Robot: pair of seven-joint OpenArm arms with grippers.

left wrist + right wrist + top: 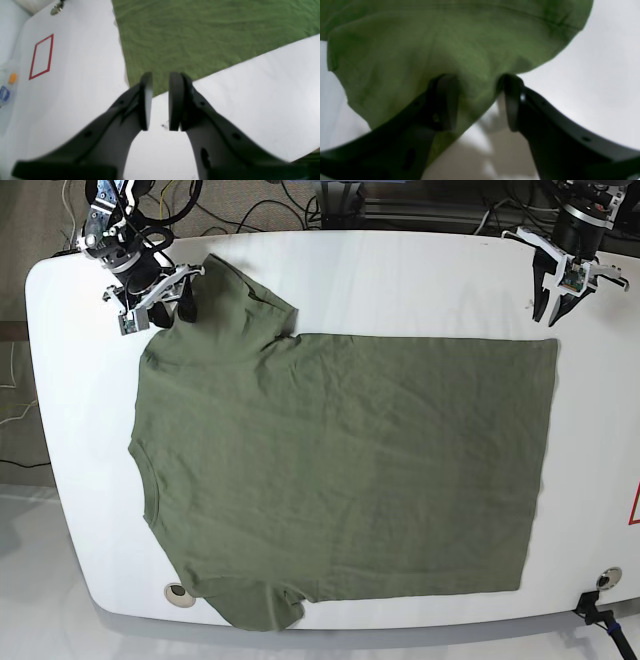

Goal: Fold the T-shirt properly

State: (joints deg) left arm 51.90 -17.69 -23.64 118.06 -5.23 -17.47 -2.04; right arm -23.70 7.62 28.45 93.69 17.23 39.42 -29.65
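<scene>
Right gripper [480,102] first: its fingers [445,100] stand wide apart, one pad on each side of a hump of green cloth, with no pinch on it, down at the sleeve of the T-shirt [340,470]. In the base view that gripper [170,305] sits at the far left corner of the table [420,275], right over the sleeve edge. Over to the left gripper [160,100]: fingers [146,100] close to each other but parted by a narrow gap, bare white table showing between them, nothing held. It hangs just off the shirt's hem corner, which reaches in from the upper part of the wrist view; from the base camera it [553,305] is at the far right, just beyond that corner. The shirt itself lies flat and spread open across the middle of the table, neck to the left, hem to the right, both sleeves out, lightly wrinkled. Further out, a red outline [41,57] is marked on the table beyond the left gripper, and a round metal fitting [57,8] sits near the table's edge.
</scene>
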